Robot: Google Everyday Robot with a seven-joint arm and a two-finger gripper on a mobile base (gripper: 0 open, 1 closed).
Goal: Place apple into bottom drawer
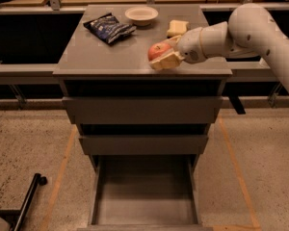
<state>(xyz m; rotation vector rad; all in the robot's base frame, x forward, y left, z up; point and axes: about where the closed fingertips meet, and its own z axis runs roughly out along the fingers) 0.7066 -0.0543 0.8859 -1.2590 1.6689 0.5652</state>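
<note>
Gripper: the gripper sits over the front right part of the cabinet top, at about 4 o'clock from the top's centre, close to the front edge.
Grip: clenched on the apple; its pale fingers are spread only as wide as the fruit, 1 along the near underside and the other behind it.
Apple: red-orange, held at the gripper's tip, at 9 o'clock from the wrist. Whether it touches the top or hangs just above cannot be told.
Arm: the white arm comes in from 3 o'clock, wrist pointing toward 9 o'clock.
Bottom drawer: the bottom drawer is pulled out at 6 o'clock from the apple, well below it, its grey floor showing.
Upper drawers: the 2 upper drawers are pushed in.
Bowl: the white bowl stands at 12 o'clock on the top.
Bag: the dark snack bag lies at 10 o'clock.
Sponge: the pale yellow sponge lies at 2 o'clock, just behind the gripper, apart from it.
</note>
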